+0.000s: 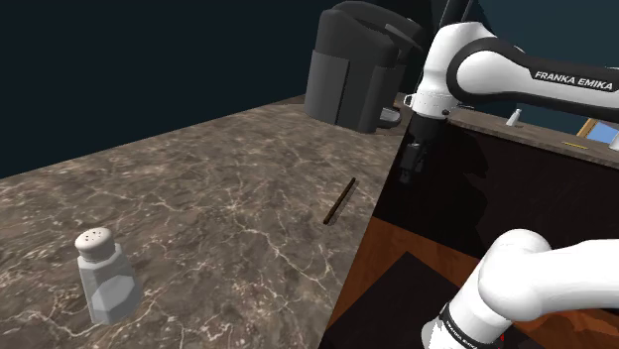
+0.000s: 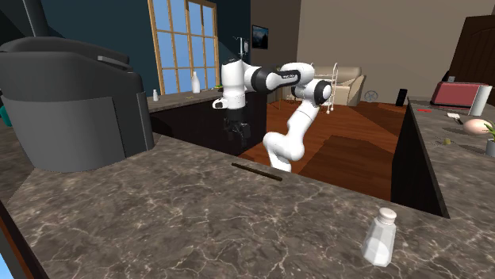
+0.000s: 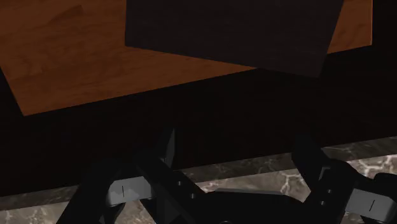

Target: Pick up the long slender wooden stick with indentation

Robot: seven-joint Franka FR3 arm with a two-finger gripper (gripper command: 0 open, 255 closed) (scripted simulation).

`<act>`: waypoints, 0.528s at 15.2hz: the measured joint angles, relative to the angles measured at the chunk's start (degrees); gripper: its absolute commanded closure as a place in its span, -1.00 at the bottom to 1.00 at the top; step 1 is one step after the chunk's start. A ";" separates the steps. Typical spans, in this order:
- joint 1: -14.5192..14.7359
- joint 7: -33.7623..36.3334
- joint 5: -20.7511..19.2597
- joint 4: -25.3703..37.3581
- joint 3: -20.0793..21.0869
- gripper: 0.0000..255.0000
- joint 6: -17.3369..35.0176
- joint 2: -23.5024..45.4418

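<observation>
Approach step, nothing grasped yet. The stick [image 1: 340,200] lies flat on the marble tabletop [image 1: 198,198], just inside the edge nearest the arm and roughly parallel to it; the second exterior view shows it as a thin dark line by the far edge [image 2: 256,171]. The claw [image 1: 409,171] hangs pointing down beyond that same edge, on the floor side, near the stick but not over it. In the wrist view the claw [image 3: 236,145] has its fingers [image 3: 169,149] standing well apart with nothing between them, so wide open and empty. That view looks down at the wooden floor [image 3: 83,63] and a dark mat [image 3: 235,32], with a strip of the tabletop's edge low behind the fingers. The next move, as I read it: shift the claw inboard across the edge until it is centred over the stick, turn the wrist so the fingers straddle it across its width, then go straight down and close. The stick is thin and flat on the surface, so the fingertips need to get nearly to the marble. The white shaker [image 1: 101,276] and the dark appliance [image 1: 352,74] sit well apart from it, so no clearance worries.
</observation>
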 measured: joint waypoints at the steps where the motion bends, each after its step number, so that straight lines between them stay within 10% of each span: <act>1: 0.00 0.00 0.00 0.00 0.00 -1.00 0.00 0.00; 8: -5.74 29.20 9.09 0.30 13.59 -1.00 0.15 -3.82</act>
